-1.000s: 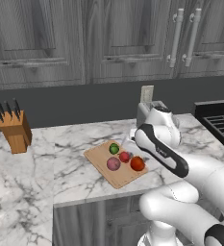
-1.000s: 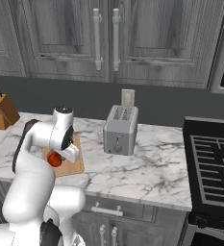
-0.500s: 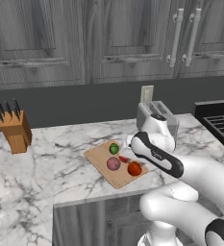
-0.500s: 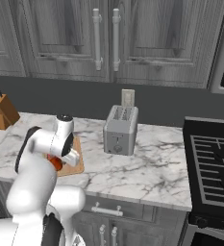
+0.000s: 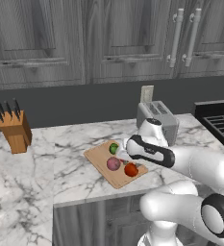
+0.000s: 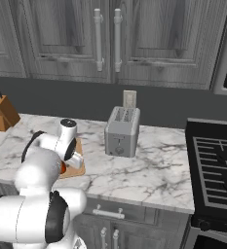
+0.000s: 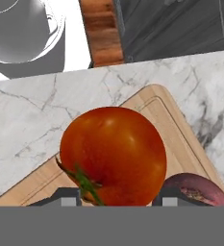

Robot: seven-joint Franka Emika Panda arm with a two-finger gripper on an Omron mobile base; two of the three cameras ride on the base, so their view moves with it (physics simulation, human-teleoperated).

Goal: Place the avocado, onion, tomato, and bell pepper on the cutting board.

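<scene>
Lower now, the tool is bringing the tomato down onto the cutting board, beside the onion and avocado. From the right, the tomato is peeking out by the cutting board. In the hand view, the tool is pinching the tomato, right over the cutting board, with the onion just beside it.

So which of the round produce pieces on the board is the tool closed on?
The tomato, bright red with a green stem, sits between the tool tips. The purple onion lies beside it; the green avocado lies farther back.
</scene>
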